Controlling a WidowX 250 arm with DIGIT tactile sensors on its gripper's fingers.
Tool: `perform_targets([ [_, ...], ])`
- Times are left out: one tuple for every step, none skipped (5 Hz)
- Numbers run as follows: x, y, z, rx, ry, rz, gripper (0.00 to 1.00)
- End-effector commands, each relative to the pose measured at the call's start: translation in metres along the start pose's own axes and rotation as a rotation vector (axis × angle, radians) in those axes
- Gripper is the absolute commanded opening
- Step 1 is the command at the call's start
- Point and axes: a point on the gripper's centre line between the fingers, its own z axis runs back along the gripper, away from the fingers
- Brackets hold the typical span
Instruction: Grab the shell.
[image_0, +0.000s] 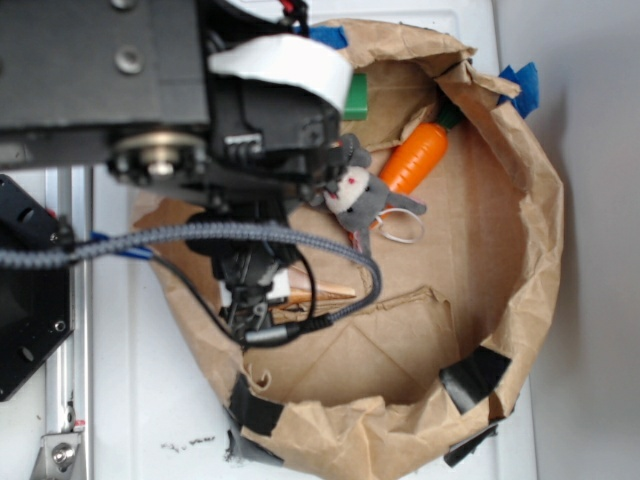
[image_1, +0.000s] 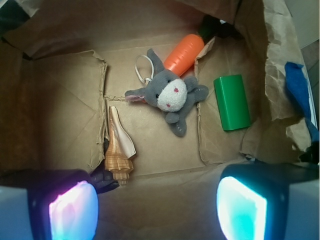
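Note:
The shell (image_1: 118, 150) lies flat on the brown paper floor, its ribbed tan spire toward me and its pale lip and thin tail pointing away. In the exterior view only its tan tail end (image_0: 325, 293) sticks out from under the arm. My gripper (image_1: 157, 210) is open above the floor, its glowing pads (image_1: 72, 212) wide apart with nothing between them. The spire tip sits just beyond the left finger, left of the gap's middle. From outside, the gripper (image_0: 255, 290) hangs high over the floor of the paper-lined box.
A grey plush animal (image_1: 170, 95) lies mid-floor, with an orange toy carrot (image_1: 184, 53) behind it and a green block (image_1: 232, 102) to the right. Crumpled paper walls (image_0: 540, 230) ring the floor. Blue tape (image_1: 299, 90) sits on the right rim.

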Motion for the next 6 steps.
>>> perform_targets([
  [0.003,0.005,0.005,0.004,-0.022,0.023,1.0],
  [0.003,0.005,0.005,0.004,-0.022,0.023,1.0],
  [0.016,0.004,-0.016,0.065,-0.025,0.061,1.0],
  [0.033,-0.001,-0.032,0.075,-0.036,0.063,1.0],
  [0.045,-0.017,-0.054,0.047,-0.039,0.013,1.0],
  [0.041,-0.027,-0.066,0.018,-0.037,-0.03,1.0],
])
